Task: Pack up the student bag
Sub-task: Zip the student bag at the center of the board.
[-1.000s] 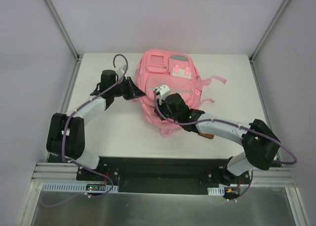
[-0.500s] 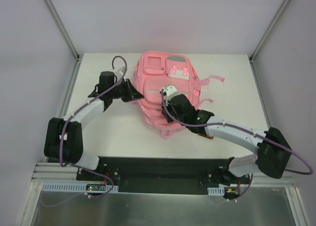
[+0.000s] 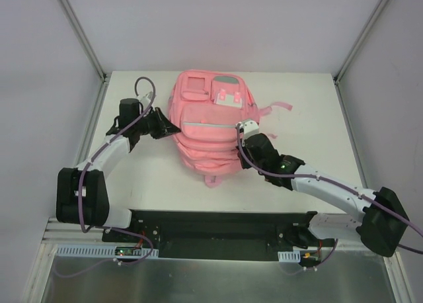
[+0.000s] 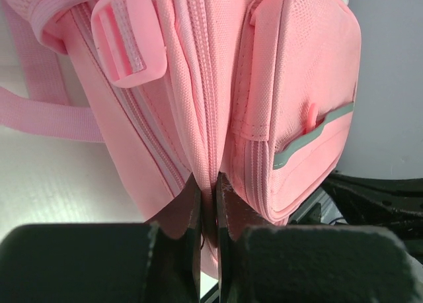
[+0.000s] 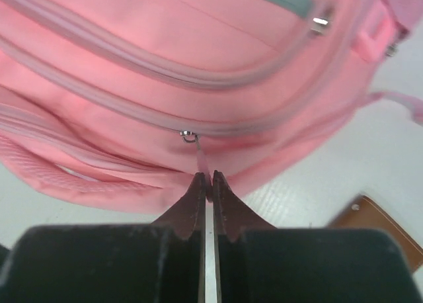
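The student bag (image 3: 206,121), a large pink backpack, lies flat in the middle of the table, pockets up, with a light strip (image 3: 208,125) across its front. My left gripper (image 3: 173,126) is at its left side, shut on a fold of the bag's zipper seam (image 4: 206,151). At the bag's lower right edge, my right gripper (image 3: 239,156) is shut on a pink zipper pull (image 5: 203,164) that hangs from a metal slider (image 5: 190,137). In the right wrist view the bag (image 5: 165,45) fills the upper frame.
A pink strap (image 3: 281,108) trails off the bag to the right. A pink buckle (image 4: 129,42) shows near the left gripper. The corner of a flat brown thing (image 5: 378,225) lies on the white table (image 3: 132,177) close to the right gripper. Walls enclose the table.
The bag has slid to the left with the left gripper holding it. The right gripper has moved right and toward the bag's lower right edge, still holding the zipper pull.
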